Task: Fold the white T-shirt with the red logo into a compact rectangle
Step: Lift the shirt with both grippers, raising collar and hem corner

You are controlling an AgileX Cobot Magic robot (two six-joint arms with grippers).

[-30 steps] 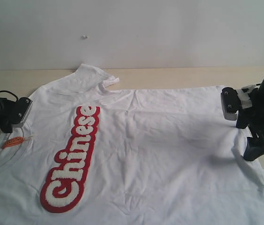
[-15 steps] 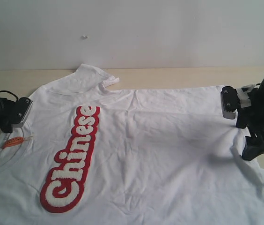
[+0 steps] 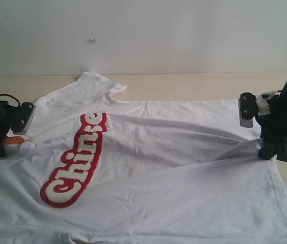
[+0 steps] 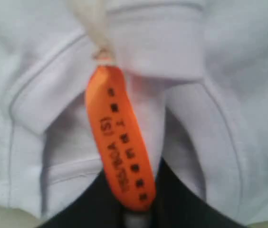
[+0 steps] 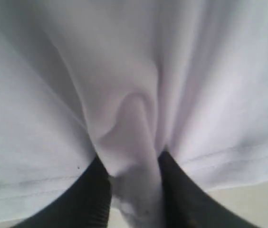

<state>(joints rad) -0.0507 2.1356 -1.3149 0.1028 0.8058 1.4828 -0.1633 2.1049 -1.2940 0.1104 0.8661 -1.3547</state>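
Two holds: left gripper (image 3: 2, 145) fingers clamped on white T-shirt (image 3: 174, 168) collar by orange tag (image 4: 119, 147); right gripper (image 3: 273, 150) fingers clamped on hem. Shirt spans table (image 3: 184, 84) mid-frame, red logo (image 3: 75, 165) lower left. First fold, I judge; next, carry both edges across together.

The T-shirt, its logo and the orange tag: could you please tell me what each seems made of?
The T-shirt: soft matte white cloth, probably cotton knit; it wrinkles and drapes in folds.
The logo: fuzzy white pile letters, chenille-like, on a red, seemingly felt border.
The tag: smooth orange piece with black print, perhaps plastic or coated card; blur leaves it open.
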